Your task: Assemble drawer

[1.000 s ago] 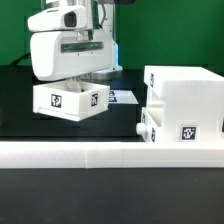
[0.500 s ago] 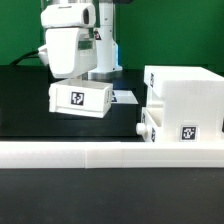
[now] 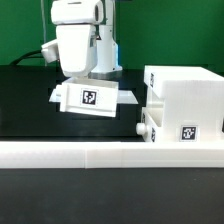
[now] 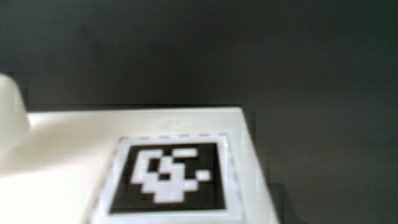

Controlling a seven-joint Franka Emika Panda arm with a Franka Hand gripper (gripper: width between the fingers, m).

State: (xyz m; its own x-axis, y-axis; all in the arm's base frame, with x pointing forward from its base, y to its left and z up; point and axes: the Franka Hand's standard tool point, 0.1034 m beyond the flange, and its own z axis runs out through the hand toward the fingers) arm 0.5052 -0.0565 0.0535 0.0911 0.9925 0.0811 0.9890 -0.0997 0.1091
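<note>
The large white hollow housing (image 3: 185, 98) stands at the exterior view's right, with a tag on its front. A small white tray (image 3: 149, 128) with a round knob sits low against its left side. My gripper (image 3: 84, 82) is shut on the second white tray (image 3: 88, 98) and holds it left of the housing, with its tagged face toward the camera. In the wrist view the tray's white surface (image 4: 125, 125) and its tag (image 4: 169, 175) fill the lower part. One of my fingers shows blurred at the left edge there.
A long low white border wall (image 3: 100, 153) runs across the front. The marker board (image 3: 127, 96) lies flat on the black table behind the held tray. A green backdrop stands at the back.
My gripper has turned the tray so its tagged face shows squarely.
</note>
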